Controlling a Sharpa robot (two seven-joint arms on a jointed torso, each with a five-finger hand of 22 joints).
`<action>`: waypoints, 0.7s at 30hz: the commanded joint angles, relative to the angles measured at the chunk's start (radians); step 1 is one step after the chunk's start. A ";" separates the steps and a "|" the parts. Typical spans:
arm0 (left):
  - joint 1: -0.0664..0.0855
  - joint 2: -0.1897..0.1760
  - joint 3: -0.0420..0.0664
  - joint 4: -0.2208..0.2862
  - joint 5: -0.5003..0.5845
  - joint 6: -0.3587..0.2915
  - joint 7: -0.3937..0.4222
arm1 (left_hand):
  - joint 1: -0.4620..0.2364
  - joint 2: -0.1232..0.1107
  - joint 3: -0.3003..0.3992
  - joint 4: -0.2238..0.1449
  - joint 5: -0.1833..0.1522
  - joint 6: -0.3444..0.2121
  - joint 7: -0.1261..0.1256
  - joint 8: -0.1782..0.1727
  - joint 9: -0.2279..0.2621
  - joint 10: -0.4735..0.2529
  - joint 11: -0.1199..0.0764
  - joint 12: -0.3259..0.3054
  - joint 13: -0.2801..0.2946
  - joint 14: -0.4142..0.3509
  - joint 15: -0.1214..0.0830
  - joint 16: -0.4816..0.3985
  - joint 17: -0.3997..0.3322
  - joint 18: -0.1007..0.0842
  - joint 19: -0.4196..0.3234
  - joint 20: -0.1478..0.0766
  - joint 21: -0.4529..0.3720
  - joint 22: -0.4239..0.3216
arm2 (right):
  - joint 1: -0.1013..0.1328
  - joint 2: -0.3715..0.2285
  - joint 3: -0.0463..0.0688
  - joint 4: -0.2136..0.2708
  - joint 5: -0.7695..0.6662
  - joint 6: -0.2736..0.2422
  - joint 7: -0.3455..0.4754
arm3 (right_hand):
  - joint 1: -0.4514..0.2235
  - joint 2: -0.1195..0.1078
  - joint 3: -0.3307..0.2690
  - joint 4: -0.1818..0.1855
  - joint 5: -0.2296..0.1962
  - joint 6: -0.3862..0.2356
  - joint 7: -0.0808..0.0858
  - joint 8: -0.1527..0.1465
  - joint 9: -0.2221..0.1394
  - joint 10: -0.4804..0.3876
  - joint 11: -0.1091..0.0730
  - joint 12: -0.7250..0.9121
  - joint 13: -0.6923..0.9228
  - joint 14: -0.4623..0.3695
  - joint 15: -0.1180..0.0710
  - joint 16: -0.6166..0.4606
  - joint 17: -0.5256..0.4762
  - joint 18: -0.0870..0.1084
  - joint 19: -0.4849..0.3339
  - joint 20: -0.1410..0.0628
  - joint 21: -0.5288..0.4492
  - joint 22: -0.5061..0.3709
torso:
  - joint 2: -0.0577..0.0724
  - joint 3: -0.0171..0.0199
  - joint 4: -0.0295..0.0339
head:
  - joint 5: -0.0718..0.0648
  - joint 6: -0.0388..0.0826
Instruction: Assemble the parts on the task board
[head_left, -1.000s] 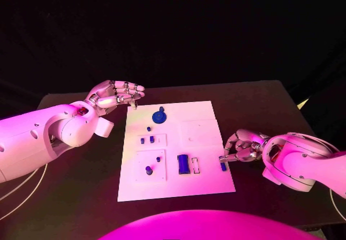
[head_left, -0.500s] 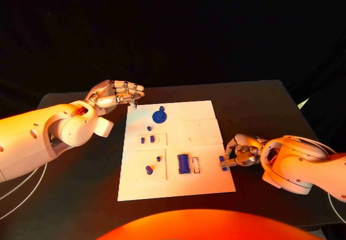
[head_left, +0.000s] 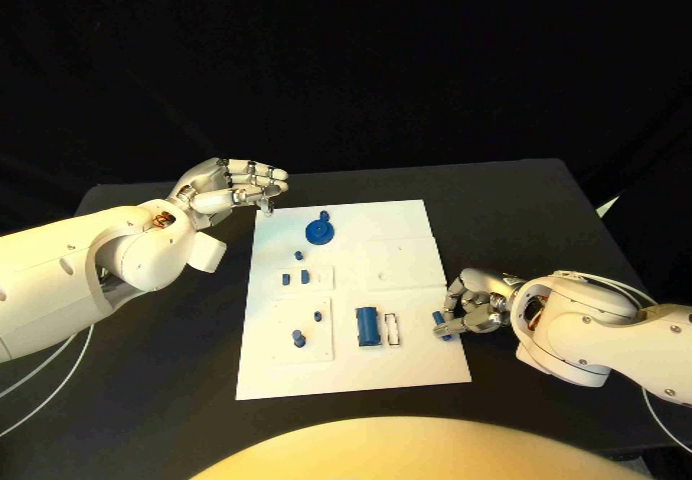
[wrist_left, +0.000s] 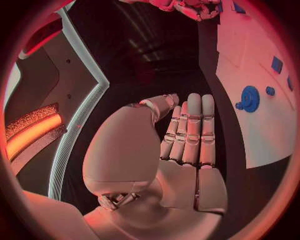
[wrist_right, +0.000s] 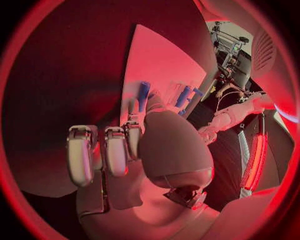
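It looked like a robotics lab: black table (head_left: 173, 400) w/ black backdrop behind it, white task board (head_left: 404, 370) at table's centre, cabled equipment rack (wrist_right: 230, 47) beyond the table.

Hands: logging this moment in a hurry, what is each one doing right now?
Left hand: fingers nearly straight, holding nothing, beside the task board's far corner.
Right hand: pinching a small blue part at the board's edge.

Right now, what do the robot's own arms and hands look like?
Both arms are bulky, smooth white shells with rounded joint housings. Each ends in a silver, many-fingered hand built of small jointed metal segments: the left hand and the right hand. Thin pale cables loop from beneath the left arm and beside the right arm.
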 joint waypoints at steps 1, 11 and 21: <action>0.000 0.000 0.001 0.002 0.001 0.009 0.013 | -0.011 0.001 0.008 -0.001 0.000 -0.006 0.013 0.004 -0.001 -0.005 0.001 0.005 -0.001 -0.002 0.002 -0.003 -0.002 0.007 -0.006 0.000 0.007 0.002 | -0.013 0.012 -0.007 -0.011 -0.055 0.023 -0.035 | 0.073 0.032 0.033 -0.008 -0.022 0.002 -0.010 -0.017 -0.008 0.000 -0.011 -0.002 0.017 0.086 -0.009 0.002 0.159 -0.017 0.083 -0.004 0.003 0.247 | 0.000 0.0000 0.0003 | 0.000 0.000; 0.000 -0.001 0.001 0.002 0.001 0.007 0.013 | -0.011 0.002 0.009 -0.002 0.000 -0.005 0.013 0.004 -0.001 -0.004 0.000 0.006 -0.001 -0.002 0.002 -0.003 -0.002 0.007 -0.006 0.000 0.008 0.002 | -0.018 0.027 -0.007 -0.016 -0.072 0.015 -0.059 | 0.177 -0.011 0.169 -0.012 0.080 0.017 -0.013 -0.048 -0.018 -0.003 -0.015 -0.007 0.018 0.087 -0.013 0.002 0.160 -0.018 0.084 -0.009 0.006 0.247 | 0.000 -0.0007 0.0006 | 0.001 0.001; 0.000 -0.001 0.001 0.002 0.001 0.006 0.012 | -0.010 0.002 0.010 -0.004 0.001 -0.005 0.013 0.005 -0.001 -0.004 0.000 0.007 -0.001 -0.002 0.001 -0.003 -0.002 0.007 -0.006 0.000 0.008 0.003 | -0.017 0.028 -0.007 0.002 0.009 -0.039 -0.063 | 0.063 -0.124 0.417 0.007 0.201 0.013 -0.008 -0.051 0.006 0.000 -0.012 -0.012 0.020 0.087 -0.010 0.000 0.160 -0.017 0.084 -0.006 0.004 0.247 | 0.000 0.0000 -0.0003 | 0.001 0.003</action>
